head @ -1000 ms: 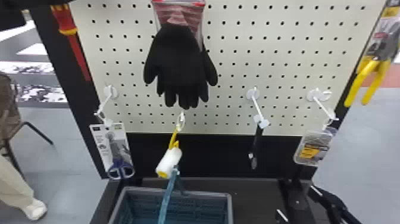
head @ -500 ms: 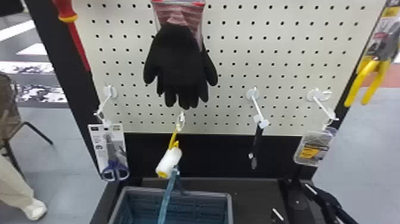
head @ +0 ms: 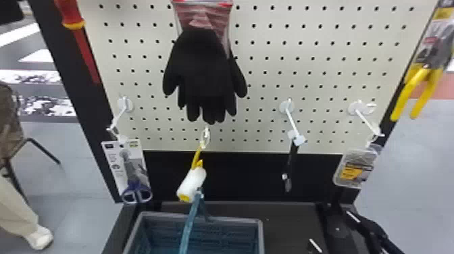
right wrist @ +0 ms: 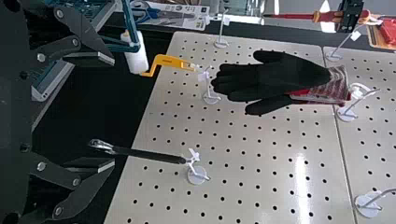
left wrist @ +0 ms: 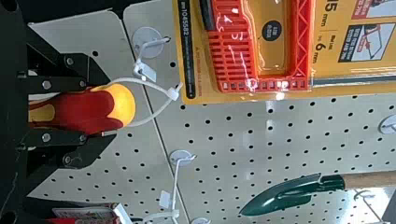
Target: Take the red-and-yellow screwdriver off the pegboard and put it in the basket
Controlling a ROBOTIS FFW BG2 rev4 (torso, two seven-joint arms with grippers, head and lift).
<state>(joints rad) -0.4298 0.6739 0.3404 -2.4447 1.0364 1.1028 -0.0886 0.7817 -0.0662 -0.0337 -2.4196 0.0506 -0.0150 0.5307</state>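
And here the lift-off is in hand: the red-and-yellow screwdriver is held at the upper left of the head view, its red shaft pointing down the edge of the pegboard. In the left wrist view the handle is clasped between the left fingers, closed as far as its thickness allows, one pressed to either side. Only the handle's width is left there! The white loop is seen close by the hook; whether it is fully freed cannot be told, though it looks likely. Over on the other side, the right fingers are partly open, with nothing held.

Next, clear space should be found from the hook, then the tool brought down to the basket, set on the bench at the bottom of the frame, left of centre. The packaged scissors at the lower left should be skirted, as should the raised basket handle, where the shaft could be caught. Only over the opening should the grip be loosened.
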